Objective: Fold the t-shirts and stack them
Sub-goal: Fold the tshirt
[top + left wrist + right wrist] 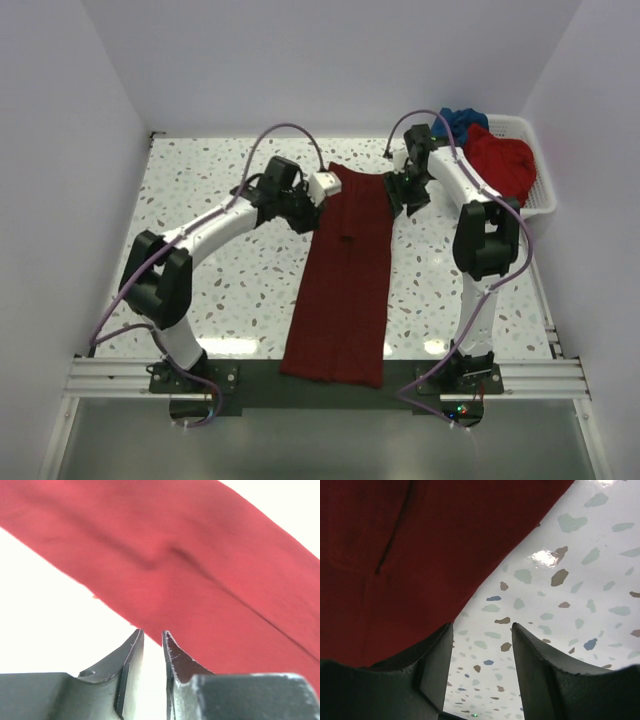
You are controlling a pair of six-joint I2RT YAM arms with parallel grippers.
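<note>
White links, black joints, lilac cables

The left arm [215, 228] and right arm [485, 235] share white tube links, bulky black joint housings and looping lilac cables [285, 130]. 1 white block [325, 186] caps the left wrist. The fingers [127, 665] are dark grey, curved and tapering, with scuffed edges

Speckled white table [230, 290], maroon t-shirt [345, 290] laid lengthwise, white basket [545, 190] far-right corner
</note>
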